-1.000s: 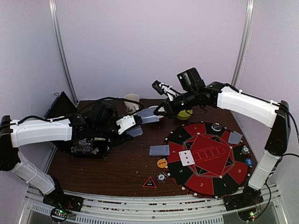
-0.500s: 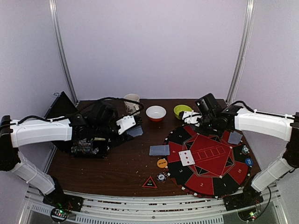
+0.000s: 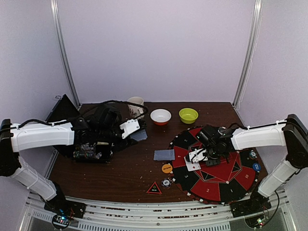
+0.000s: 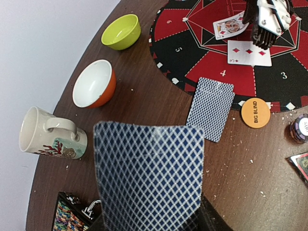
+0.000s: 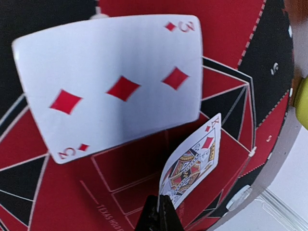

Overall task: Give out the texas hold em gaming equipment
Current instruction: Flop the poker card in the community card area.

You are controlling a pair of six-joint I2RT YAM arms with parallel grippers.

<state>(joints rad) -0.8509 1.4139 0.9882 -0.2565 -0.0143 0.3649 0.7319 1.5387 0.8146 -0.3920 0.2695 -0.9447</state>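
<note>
Two arms, top view: left gripper [image 3: 137, 130] hangs at the back left near the mug [image 3: 136, 103], pinching a lattice-backed card [image 3: 140, 136]; right gripper [image 3: 198, 155] sits low over the middle of the round mat [image 3: 225, 190].
Laid out, top view: three of diamonds [image 3: 192, 164] face up on the mat, just on the bases' side of the right gripper; face-down card [image 3: 164, 155] at the mat's left edge; orange disc [image 3: 167, 168], small chip [image 3: 166, 183] and triangular marker [image 3: 154, 188] on bare table nearer the bases.
Left wrist view: the lattice-backed card stands up from the bottom edge, back to the camera, hiding most of the fingers that clamp it; white bowl [image 4: 94, 83] and green bowl [image 4: 121, 32] lie well apart from it.
Right wrist view: jaws closed tight on the short lower edge of the king of diamonds [image 5: 192, 163], which rises from them leaning right; the three lies flat ahead, long axis crossways.
Gap: king and three are close; whether they touch cannot be told.
Deciding relation: the outlined boxes under the king seem its likely place, beside the three; the right arm is nearer, and the card must tip from standing to flat.
</note>
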